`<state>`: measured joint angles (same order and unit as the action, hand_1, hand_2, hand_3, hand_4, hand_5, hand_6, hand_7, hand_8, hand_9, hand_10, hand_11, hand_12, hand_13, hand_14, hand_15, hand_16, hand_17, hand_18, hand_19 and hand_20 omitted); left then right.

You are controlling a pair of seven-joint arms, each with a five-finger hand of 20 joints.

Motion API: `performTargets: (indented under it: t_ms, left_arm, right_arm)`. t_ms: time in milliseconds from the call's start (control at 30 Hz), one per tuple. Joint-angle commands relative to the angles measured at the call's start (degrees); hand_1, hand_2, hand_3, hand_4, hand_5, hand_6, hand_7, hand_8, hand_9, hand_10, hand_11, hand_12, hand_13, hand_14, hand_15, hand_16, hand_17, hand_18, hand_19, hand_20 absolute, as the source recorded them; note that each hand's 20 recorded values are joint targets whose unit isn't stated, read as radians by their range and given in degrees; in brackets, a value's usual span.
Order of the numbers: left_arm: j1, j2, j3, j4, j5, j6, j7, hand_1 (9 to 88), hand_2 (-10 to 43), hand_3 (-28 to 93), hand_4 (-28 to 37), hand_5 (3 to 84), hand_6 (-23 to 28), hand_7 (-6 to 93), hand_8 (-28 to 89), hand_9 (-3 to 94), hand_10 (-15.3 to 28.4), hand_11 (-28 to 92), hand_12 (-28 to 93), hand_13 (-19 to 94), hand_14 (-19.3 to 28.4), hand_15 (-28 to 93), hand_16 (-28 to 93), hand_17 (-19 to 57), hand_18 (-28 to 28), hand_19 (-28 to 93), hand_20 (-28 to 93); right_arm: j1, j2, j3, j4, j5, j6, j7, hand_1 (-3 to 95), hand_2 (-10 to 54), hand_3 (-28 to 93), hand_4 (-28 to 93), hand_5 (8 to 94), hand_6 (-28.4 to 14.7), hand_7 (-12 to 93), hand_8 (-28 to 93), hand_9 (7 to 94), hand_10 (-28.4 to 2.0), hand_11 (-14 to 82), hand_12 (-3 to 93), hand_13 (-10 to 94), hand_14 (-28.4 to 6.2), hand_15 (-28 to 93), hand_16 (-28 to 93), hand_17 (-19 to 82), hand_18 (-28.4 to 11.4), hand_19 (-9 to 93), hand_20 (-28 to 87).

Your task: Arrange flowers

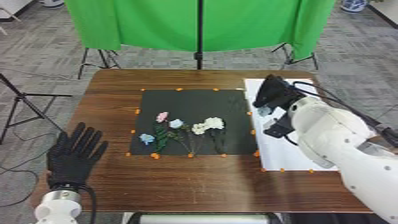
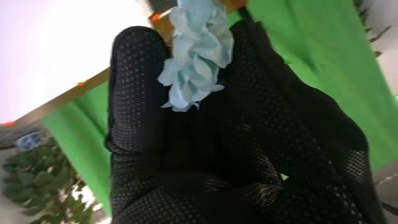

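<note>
In the head view my right hand (image 1: 277,95) is over the white sheet (image 1: 298,150) at the table's right, with a pale blue flower (image 1: 265,111) at its fingertips. The right wrist view has this blue flower (image 2: 195,55) pinched between thumb and fingers of my right hand (image 2: 142,100). On the black mat (image 1: 213,97) lie a pink flower (image 1: 162,117), a light blue one (image 1: 176,123), white blooms (image 1: 213,123) and a blue flower (image 1: 147,138), with green stems among them. My left hand (image 1: 73,155), open with straight fingers, is held raised by the table's left edge.
Orange markers (image 1: 155,156) line the edges of the mat and the sheet. Brown wooden tabletop (image 1: 178,185) lies in front of the mat. A green cloth (image 1: 151,25) hangs on stands behind the table.
</note>
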<state>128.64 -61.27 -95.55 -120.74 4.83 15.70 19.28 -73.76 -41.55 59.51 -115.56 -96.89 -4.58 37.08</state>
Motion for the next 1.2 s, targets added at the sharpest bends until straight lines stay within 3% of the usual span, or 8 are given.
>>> performTargets:
  t_ms: [33,167,567,667,833,1067,1200]
  left_arm:
    - [1.79,-0.07,-0.21,-0.24,-0.25,0.45,0.01,30.0,12.3,72,-28.3,41.8,5.0,17.8,-12,35.7,13.0,22,9,27,12.5,34,-5,-4.2,12.5,29,13]
    - [1.95,0.08,-0.43,-0.42,-0.09,0.45,0.04,29.9,12.3,72,-28.3,41.9,5.0,17.9,-12,35.7,13.0,22,9,27,12.6,34,-5,-4.2,12.4,29,13]
    - [0.19,0.34,0.02,0.44,-0.21,0.38,-0.92,29.8,12.6,72,-28.3,42.0,5.1,17.7,-12,35.7,12.9,23,9,27,12.6,34,-5,-4.3,12.5,29,13]
    - [0.41,0.36,-0.28,0.44,-0.82,0.53,-0.62,29.7,12.8,72,-28.3,42.0,5.1,17.7,-12,35.7,13.0,23,9,27,12.6,34,-5,-4.3,12.5,29,13]
    - [0.5,0.59,-0.56,0.49,-0.7,0.36,-0.54,29.4,13.1,72,-28.3,42.0,5.0,17.8,-12,35.8,13.0,23,9,27,12.7,35,-5,-4.3,12.5,29,13]
    - [0.89,0.8,-0.63,0.33,-0.75,-0.22,-0.24,29.1,13.3,72,-28.3,42.1,5.0,18.1,-12,36.0,13.1,23,9,28,12.7,35,-6,-4.4,12.5,29,13]
    - [0.73,0.8,-0.35,0.4,-0.81,-0.21,-0.33,29.1,13.4,72,-28.3,42.2,5.0,18.2,-12,36.0,13.0,23,9,28,12.6,36,-6,-4.4,12.6,29,13]
  right_arm:
    - [-4.42,-4.55,-0.55,-2.16,-1.62,-2.39,-1.04,71.4,-9.5,70,-27,84.4,-8.0,13,10,62.0,-17.0,18.1,46.5,51,-7.7,54,44,49,8.0,93,-18]
    - [-4.96,-5.69,-1.8,-2.26,-1.6,-2.87,-0.31,71.3,-9.5,70,-27,84.3,-8.0,13,10,62.0,-17.1,18.0,46.4,51,-7.8,54,44,49,8.0,93,-18]
    - [-2.95,-7.62,-7.19,1.74,-8.13,-0.46,-0.09,71.4,-9.5,69,-27,83.9,-8.2,13,10,61.7,-17.2,17.9,46.2,51,-8.0,54,44,49,7.7,93,-18]
    - [-4.16,-7.2,-7.23,2.1,-9.81,0.93,0.71,71.3,-9.5,69,-27,83.8,-8.2,12,10,61.5,-17.1,17.8,46.1,51,-7.9,54,44,49,7.7,93,-18]
    - [-4.27,-7.36,-9.58,4.14,-15.0,3.57,0.16,71.2,-9.5,69,-27,83.8,-8.2,13,10,61.4,-17.2,17.9,46.0,51,-8.0,55,43,48,7.6,93,-18]
    - [-4.09,-8.79,-10.71,4.74,-17.84,1.86,-0.73,69.9,-8.7,69,-26,81.4,-8.5,12,9,60.7,-17.6,16.6,43.9,49,-8.4,54,40,47,6.2,92,-18]
    - [-4.04,-8.33,-10.46,4.28,-16.74,-1.5,-1.68,65.8,-9.4,68,-25,77.1,-8.4,14,8,53.8,-19.9,27.4,29.7,46,-9.3,54,33,45,5.5,92,-22]
